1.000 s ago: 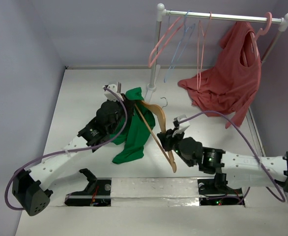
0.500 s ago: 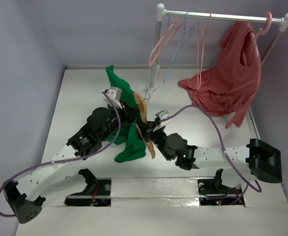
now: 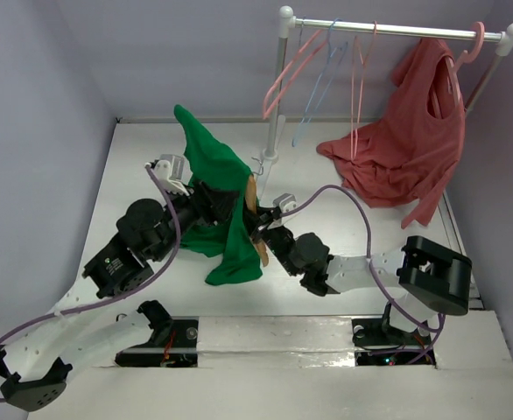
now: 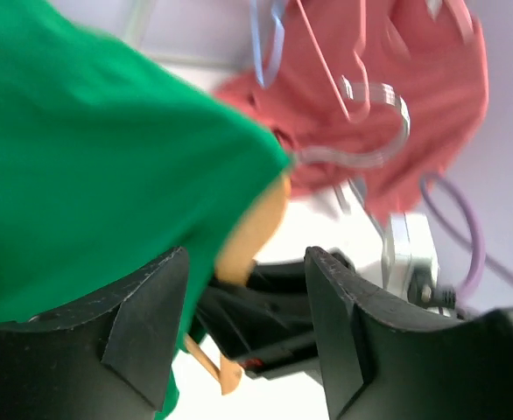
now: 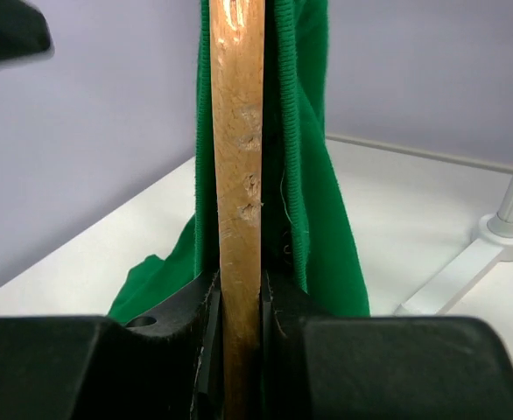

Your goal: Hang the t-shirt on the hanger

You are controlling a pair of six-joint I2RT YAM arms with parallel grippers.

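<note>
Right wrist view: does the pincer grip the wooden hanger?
Yes, the right pincer is shut on the hanger, with the t-shirt draped on both sides.

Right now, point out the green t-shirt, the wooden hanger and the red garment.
t-shirt (image 3: 208,162): top view, raised upper fold.
hanger (image 5: 236,131): right wrist view, wooden arm.
red garment (image 3: 414,149): top view, its middle.

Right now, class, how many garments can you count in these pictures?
2. The green t-shirt is draped over the wooden hanger mid-table; the salmon-red garment hangs from the rail, back right.

I count 1 green t-shirt (image 3: 213,166), 1 wooden hanger (image 5: 236,175), 3 pink hangers (image 3: 479,35), 1 light-blue hanger (image 3: 326,61), 1 salmon-red garment (image 3: 414,140), 1 rail (image 3: 397,29).
</note>
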